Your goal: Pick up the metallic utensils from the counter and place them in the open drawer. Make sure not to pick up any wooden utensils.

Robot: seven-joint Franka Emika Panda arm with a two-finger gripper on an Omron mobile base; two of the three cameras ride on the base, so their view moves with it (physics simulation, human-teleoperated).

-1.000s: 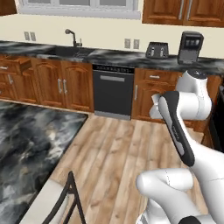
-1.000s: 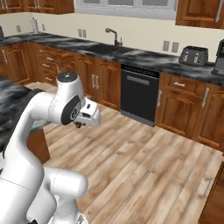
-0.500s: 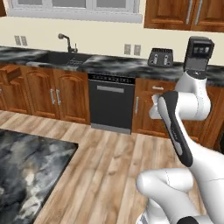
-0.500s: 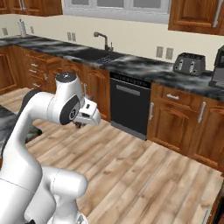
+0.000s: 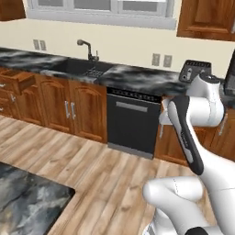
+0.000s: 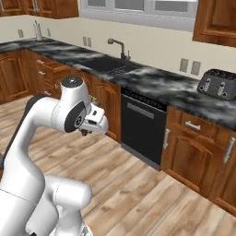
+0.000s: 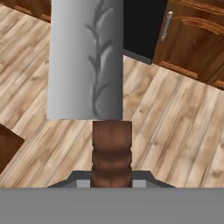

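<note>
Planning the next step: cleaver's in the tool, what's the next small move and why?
Probably keep carrying toward the open drawer: the tool grips the cleaver by its handle over bare floor, and the drawer sits far left, not yet under it.

Light even and bright across both base views, no single source evident; window (image 5: pixel 98 5) pale, no beam. Shadows faint, soft under my arm on floor (image 5: pixel 96 183). Dull sheen on marbled worktop (image 6: pixel 152 85), no hard glare. Hand view: cleaver (image 7: pixel 85 59) blade in my grip shows smooth grey gradient, slightly soft up close. Rendering coarse, edges jagged, wood grain smeared. No edge distortion noticed.
</note>
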